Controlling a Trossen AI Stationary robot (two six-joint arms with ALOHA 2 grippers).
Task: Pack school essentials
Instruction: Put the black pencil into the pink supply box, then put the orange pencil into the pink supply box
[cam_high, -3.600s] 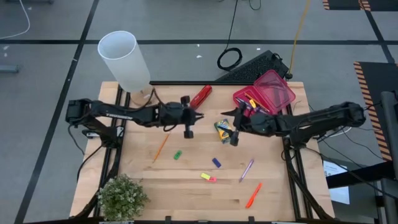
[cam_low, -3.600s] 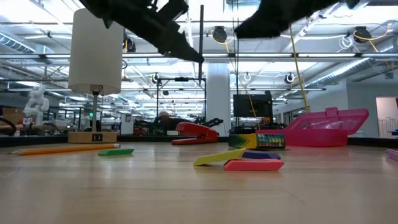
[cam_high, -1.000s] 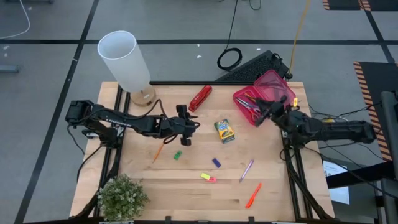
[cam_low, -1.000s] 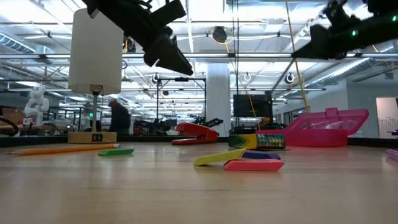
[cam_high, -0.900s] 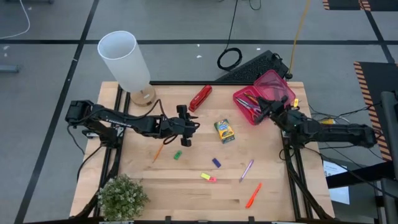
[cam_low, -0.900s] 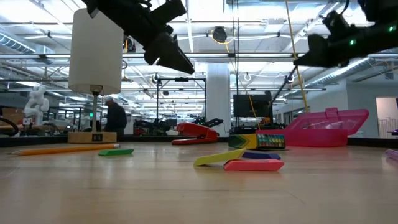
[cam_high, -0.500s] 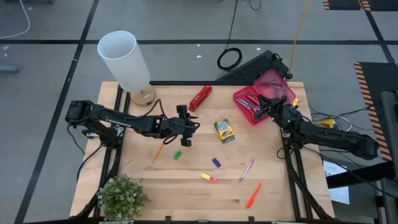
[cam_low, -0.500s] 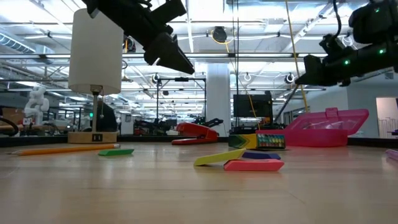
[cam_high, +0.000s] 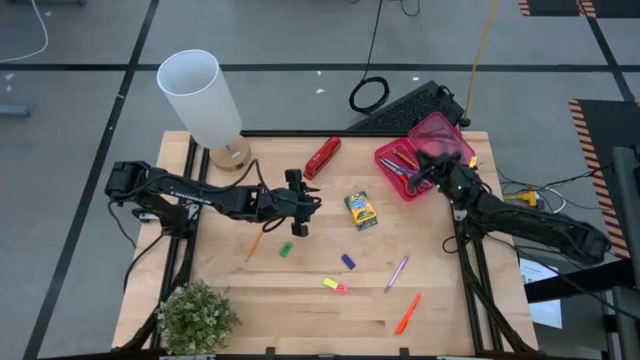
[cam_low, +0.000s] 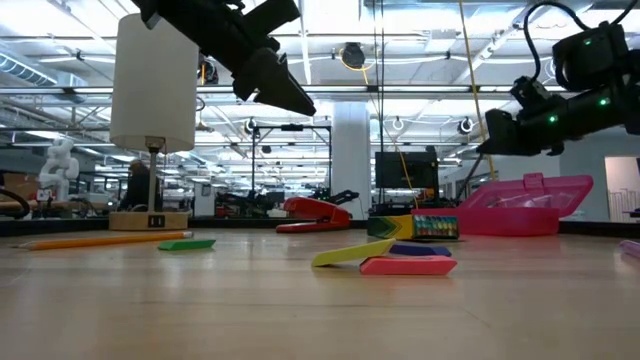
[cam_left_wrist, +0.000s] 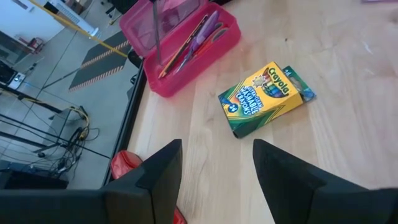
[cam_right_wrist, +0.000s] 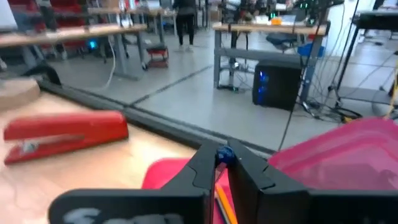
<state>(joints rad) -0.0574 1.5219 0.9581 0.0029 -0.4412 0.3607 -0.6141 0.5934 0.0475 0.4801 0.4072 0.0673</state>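
My right gripper (cam_high: 430, 180) hangs over the open pink box (cam_high: 402, 165), shut on a long thin stick with a blue end (cam_right_wrist: 224, 154). Pencils and purple scissors lie in the box (cam_left_wrist: 186, 46). My left gripper (cam_high: 300, 222) stands open above the table's middle left with nothing between its fingers (cam_left_wrist: 217, 149). Flat on the wood lie the crayon box (cam_high: 361, 210), an orange pencil (cam_high: 257, 240), a green eraser (cam_high: 285, 248), a blue eraser (cam_high: 347, 261), a yellow-and-pink eraser (cam_high: 335, 285), a purple pen (cam_high: 397, 272) and an orange marker (cam_high: 407, 313). My right gripper pinches the long thin stick (cam_right_wrist: 224, 154) between its two fingers, at their free ends. What the stick is I cannot tell. It is lifted clear, above the pink box.
A red stapler (cam_high: 322, 156) lies at the far middle. A white lamp (cam_high: 200, 98) stands at the far left corner and a small plant (cam_high: 197, 318) at the near left corner. The box's clear lid (cam_high: 442, 135) stands open on its far side.
My right gripper has come down toward the pink box and closed, and its arm has swung toward the table's near edge. The things on the table lie where they were.
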